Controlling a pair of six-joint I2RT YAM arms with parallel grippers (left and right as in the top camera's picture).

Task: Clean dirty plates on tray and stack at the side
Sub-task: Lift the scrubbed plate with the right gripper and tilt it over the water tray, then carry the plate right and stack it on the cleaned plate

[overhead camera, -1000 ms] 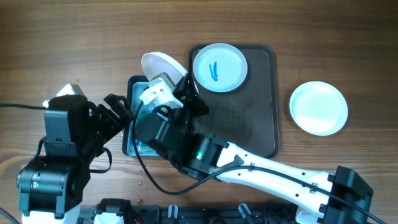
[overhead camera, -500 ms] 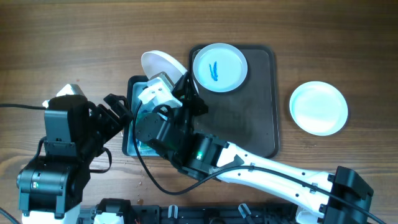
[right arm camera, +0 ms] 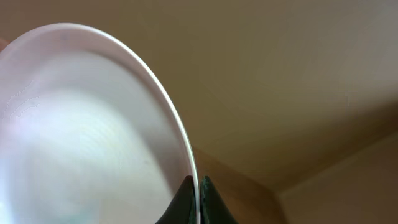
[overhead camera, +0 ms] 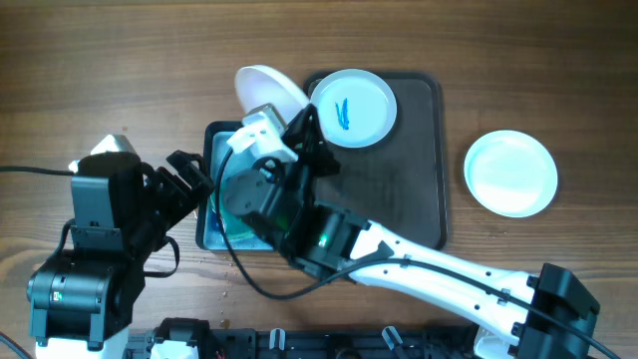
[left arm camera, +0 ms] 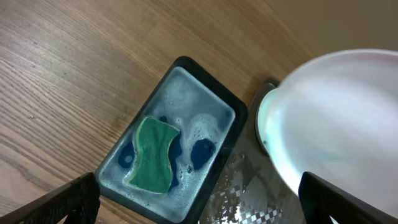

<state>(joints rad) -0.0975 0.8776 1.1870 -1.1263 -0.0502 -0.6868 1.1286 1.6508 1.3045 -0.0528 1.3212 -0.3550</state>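
The basin (left arm camera: 214, 88) holds foamy water and 1 green sponge (left arm camera: 152, 155). The brown tray (overhead camera: 399, 189) carries 1 smeared plate (overhead camera: 351, 108) in its far left corner. 1 clean plate (overhead camera: 510, 173) lies on the wooden table (overhead camera: 120, 60), right of the tray and well apart from it. The right wrist view shows a plain tan surface behind. The right gripper (right arm camera: 198, 190) pinches the rim of the tilted plate (overhead camera: 264, 88), near the basin's far end beside the tray. The left gripper (left arm camera: 199, 186) hangs over the basin, jaws spread wide, holding nothing.
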